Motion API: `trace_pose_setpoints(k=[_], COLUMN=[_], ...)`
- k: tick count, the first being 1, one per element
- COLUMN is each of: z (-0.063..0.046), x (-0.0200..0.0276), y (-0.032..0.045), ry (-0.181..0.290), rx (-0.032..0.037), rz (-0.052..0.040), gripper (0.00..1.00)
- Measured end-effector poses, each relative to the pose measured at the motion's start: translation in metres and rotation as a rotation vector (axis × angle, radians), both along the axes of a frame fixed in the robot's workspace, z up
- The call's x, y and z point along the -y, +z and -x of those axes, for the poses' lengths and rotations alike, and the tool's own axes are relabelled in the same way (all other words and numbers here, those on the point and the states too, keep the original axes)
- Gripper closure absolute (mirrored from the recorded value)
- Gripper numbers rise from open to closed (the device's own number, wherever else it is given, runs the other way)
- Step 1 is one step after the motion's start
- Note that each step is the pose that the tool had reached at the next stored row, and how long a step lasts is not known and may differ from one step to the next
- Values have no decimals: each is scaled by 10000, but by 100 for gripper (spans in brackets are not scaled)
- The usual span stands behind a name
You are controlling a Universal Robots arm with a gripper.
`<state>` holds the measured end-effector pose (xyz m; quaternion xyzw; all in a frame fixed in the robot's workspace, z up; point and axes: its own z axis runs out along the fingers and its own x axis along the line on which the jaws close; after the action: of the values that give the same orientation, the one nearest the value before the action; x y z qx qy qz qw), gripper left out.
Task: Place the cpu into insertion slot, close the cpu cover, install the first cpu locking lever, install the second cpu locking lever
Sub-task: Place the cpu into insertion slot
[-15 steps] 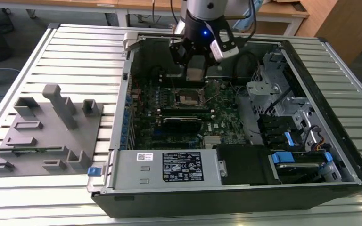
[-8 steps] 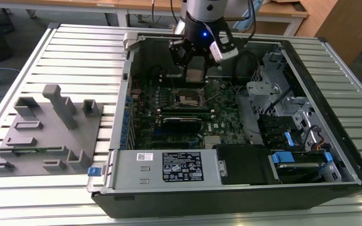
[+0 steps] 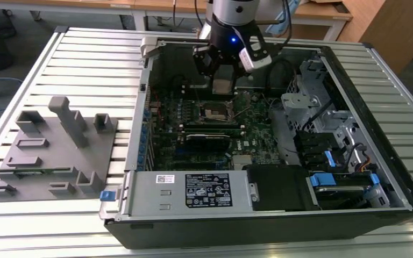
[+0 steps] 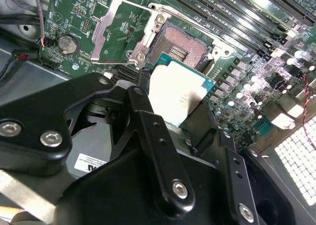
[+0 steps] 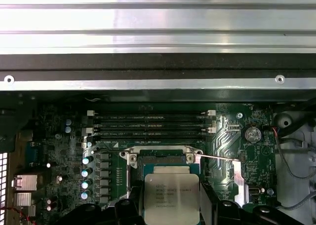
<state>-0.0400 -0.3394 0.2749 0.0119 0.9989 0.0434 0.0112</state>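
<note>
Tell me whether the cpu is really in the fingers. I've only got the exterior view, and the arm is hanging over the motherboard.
Observer: Yes. In the second wrist view the fingers clamp the cpu by two opposite edges, and it is not yet seated.
Operator: Is the insertion slot free?
Observer: It is. The insertion slot is empty with its contact field bare, just beyond the cpu's far edge.
Operator: And the cpu cover?
Observer: The cpu cover is swung open and lies back beside the slot, so nothing covers the opening.
</note>
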Motion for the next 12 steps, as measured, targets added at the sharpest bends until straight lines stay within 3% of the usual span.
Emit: trace_pose_setpoints(k=[12], z=[0], x=[1], y=[-37], ry=[0], rx=[4], rz=[1], gripper=[46])
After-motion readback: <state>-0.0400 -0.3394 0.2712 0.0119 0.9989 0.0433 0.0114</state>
